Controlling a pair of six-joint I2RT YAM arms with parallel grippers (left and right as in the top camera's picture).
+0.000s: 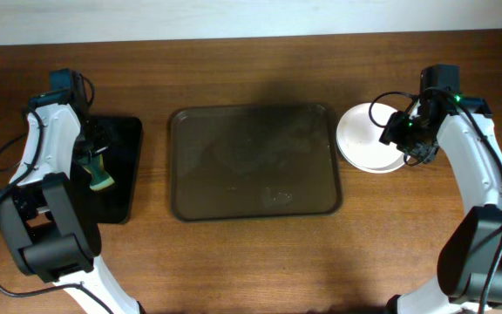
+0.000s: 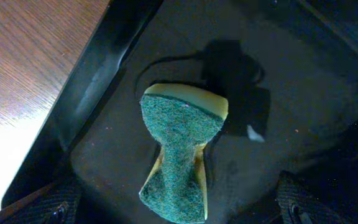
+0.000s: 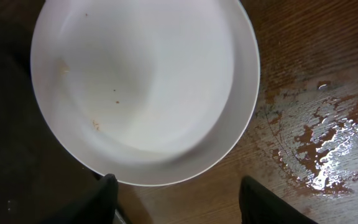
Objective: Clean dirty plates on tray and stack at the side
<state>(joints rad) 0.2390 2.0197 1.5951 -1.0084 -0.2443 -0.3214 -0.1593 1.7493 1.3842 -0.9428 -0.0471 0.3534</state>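
Looking down past the right end effector [image 3: 185, 202], partly open and gripping nothing: a stack of round white plates [image 3: 142, 81] directly below and just ahead of its dark fingertips [image 3: 107, 196]. Standing on the wooden surface [image 1: 251, 262], not on the dark brown tray [image 1: 174, 166], but right against that tray's rim on the side nearer this end effector (touching or nearly so). Shallow, smooth and glossy, with a broad flat rim and a few tiny brownish specks [image 3: 95, 124] in the well of the top one; number in the stack hard to tell. Near rim of the top plate in plain view between the two fingertips. To the outer side of the same end effector, a wet patch [image 3: 319, 146] glinting on the wood grain.

Between the two end effectors, the brown tray: rectangular, with rounded corners, a raised rim and a matte floor marked by faint wet streaks [image 1: 277, 196].

Under the left end effector [image 2: 179, 205], also parted and clamping nothing: a sponge [image 2: 182, 137] lying on the glossy black tray [image 2: 98, 81]. Coarse green scouring face up over yellow foam, pinched to an hourglass waist and flared at both ends. Black tray narrower than the brown one, with a sloping rim.
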